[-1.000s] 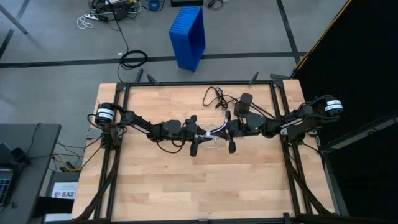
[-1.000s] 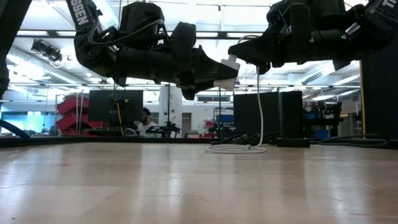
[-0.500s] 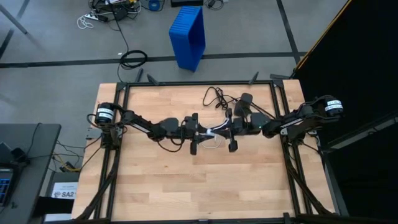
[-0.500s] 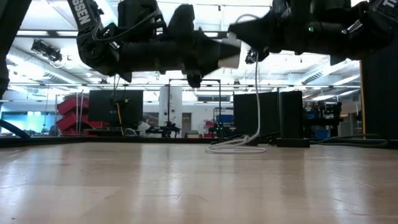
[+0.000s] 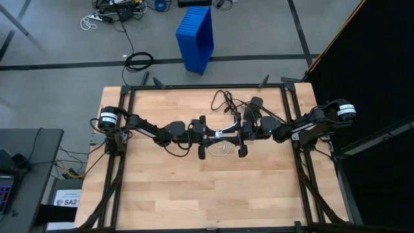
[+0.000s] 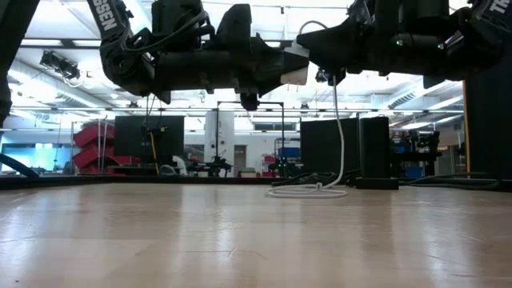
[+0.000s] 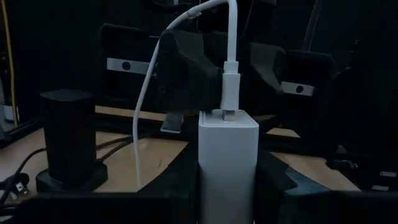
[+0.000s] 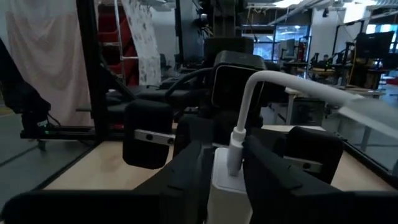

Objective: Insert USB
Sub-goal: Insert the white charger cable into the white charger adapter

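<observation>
high view: i see both arms meeting mid-frame, the usb [image 5: 223, 135] bridging them. left wrist view: my left gripper [image 7: 227, 180] pinches the white charger block [image 7: 227, 155], plug only partly in on top. right wrist view: my right gripper [image 8: 225, 163] fingers stand parted beside the plug; pulling away crooked could snag the cable and pull it out.

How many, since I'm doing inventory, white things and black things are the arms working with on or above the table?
White: 2 (charger block, USB cable)
Black: 1 (adapter box)
Total: 3
</observation>
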You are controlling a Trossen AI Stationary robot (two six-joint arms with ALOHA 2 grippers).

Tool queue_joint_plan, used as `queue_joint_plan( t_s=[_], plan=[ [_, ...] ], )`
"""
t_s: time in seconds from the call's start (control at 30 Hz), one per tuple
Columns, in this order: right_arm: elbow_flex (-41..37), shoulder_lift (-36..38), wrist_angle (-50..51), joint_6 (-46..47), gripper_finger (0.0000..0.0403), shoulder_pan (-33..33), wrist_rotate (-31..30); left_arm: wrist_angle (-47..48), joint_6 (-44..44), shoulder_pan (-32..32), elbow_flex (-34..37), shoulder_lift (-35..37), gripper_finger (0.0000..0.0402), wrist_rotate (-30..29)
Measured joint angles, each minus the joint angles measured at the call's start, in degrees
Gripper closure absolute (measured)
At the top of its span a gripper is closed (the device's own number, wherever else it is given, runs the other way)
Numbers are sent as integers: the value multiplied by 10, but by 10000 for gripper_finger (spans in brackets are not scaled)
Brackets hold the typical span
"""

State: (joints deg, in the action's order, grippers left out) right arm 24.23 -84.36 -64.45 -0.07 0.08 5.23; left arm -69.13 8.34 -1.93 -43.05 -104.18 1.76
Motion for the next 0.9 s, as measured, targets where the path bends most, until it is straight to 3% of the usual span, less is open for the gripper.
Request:
queue_joint_plan(
  t_s=[0.53,0.9],
  plan=[
    [0,-1,-5,33,357,-14,-5,46,-4,-7,-1,3,331,1],
    [0,-1,-3,25,359,-18,-5,52,-5,-8,-2,3,331,1]
  ],
)
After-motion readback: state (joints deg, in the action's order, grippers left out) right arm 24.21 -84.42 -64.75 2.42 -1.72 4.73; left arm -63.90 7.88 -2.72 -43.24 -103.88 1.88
